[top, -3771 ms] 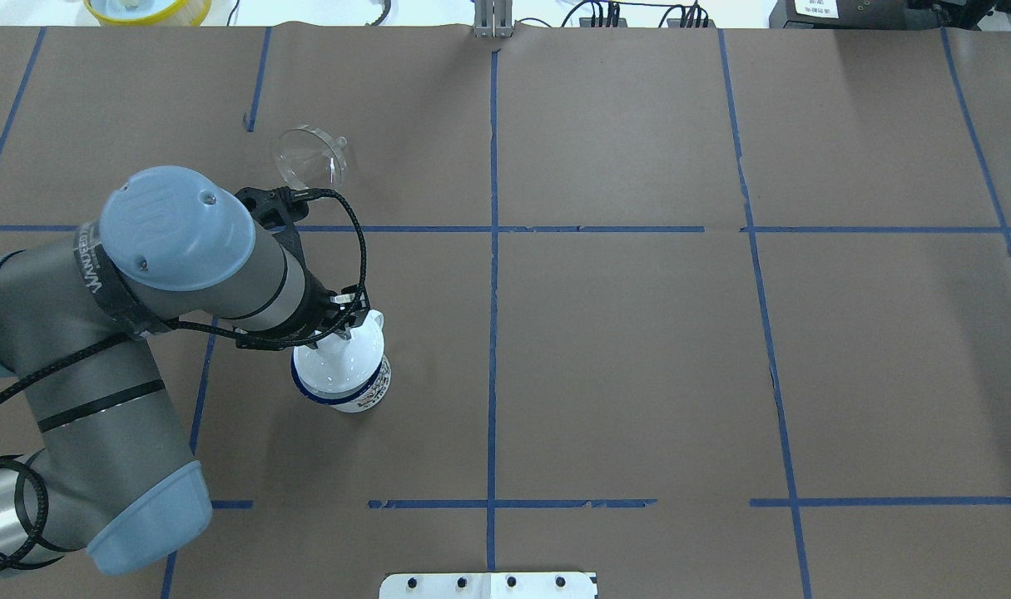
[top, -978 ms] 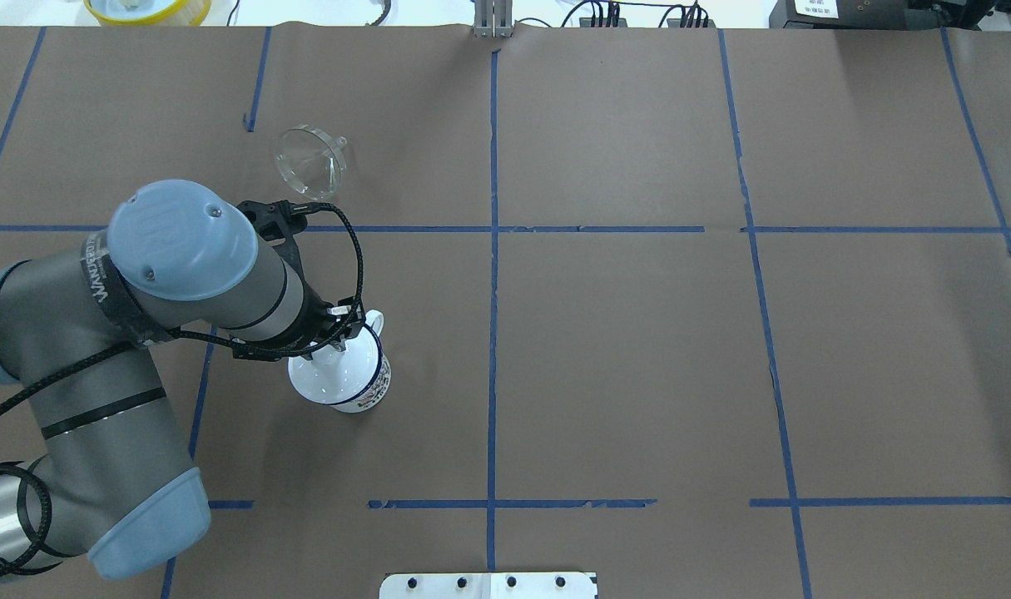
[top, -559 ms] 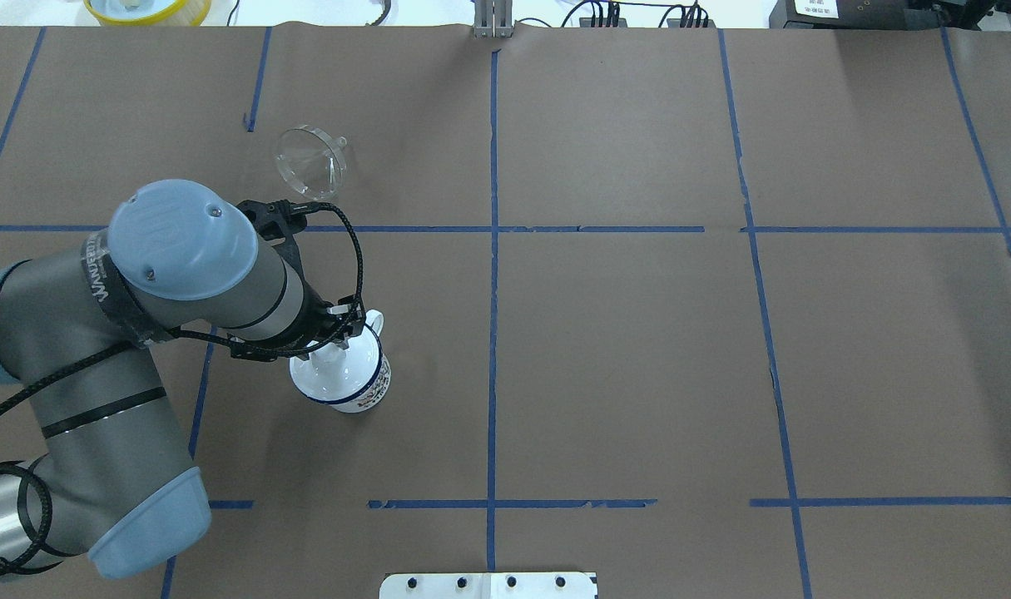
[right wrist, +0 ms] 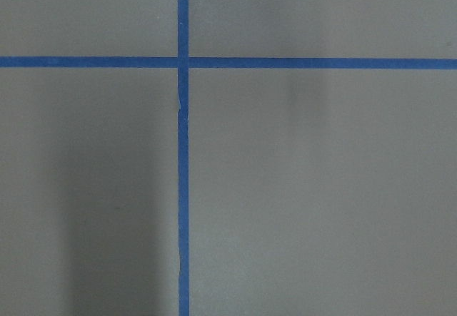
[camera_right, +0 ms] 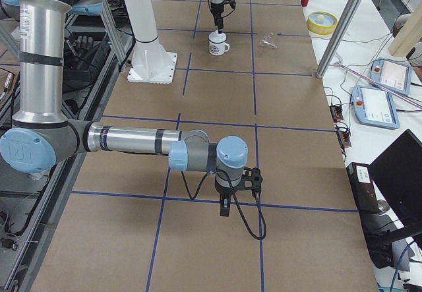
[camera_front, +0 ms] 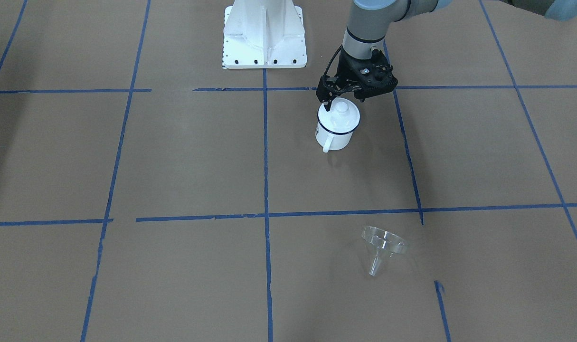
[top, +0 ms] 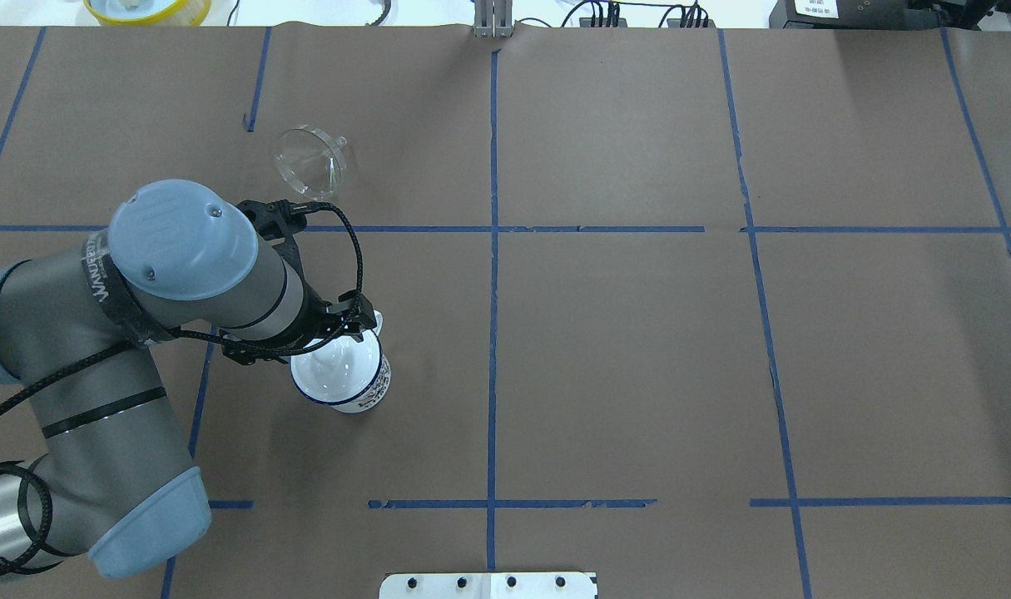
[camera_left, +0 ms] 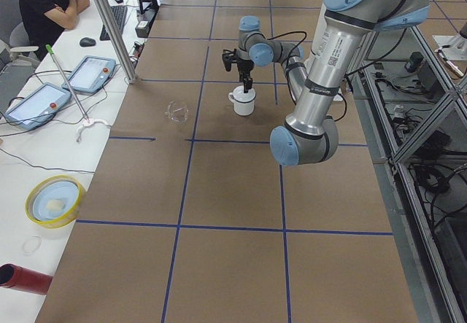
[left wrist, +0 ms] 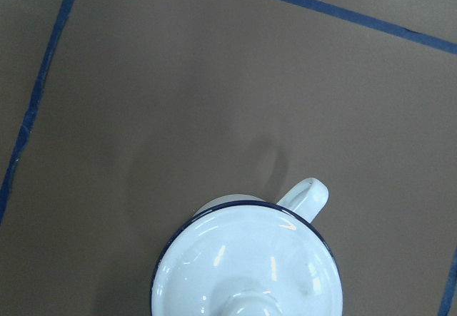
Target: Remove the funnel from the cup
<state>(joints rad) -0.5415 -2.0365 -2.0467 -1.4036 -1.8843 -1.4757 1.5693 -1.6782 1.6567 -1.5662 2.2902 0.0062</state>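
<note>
Cup (left wrist: 308, 193) half outside left wrist view

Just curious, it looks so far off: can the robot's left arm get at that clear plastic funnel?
Probably yes. The clear plastic funnel lies on its side on bare paper, apart from the white enamel mug, and nothing stands between it and the left gripper hovering over the mug's white knobbed lid.

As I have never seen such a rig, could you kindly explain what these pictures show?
Two robot arms work at a paper-covered table. The views are: one facing the robot, one overhead, one from each table end, and one from each wrist. A white enamel mug stands capped by a knobbed lid. A clear funnel lies apart from it, on its side. The left pincer hangs over the knob, and the right pincer is far off over the taped paper. Neither visibly holds anything.
</note>
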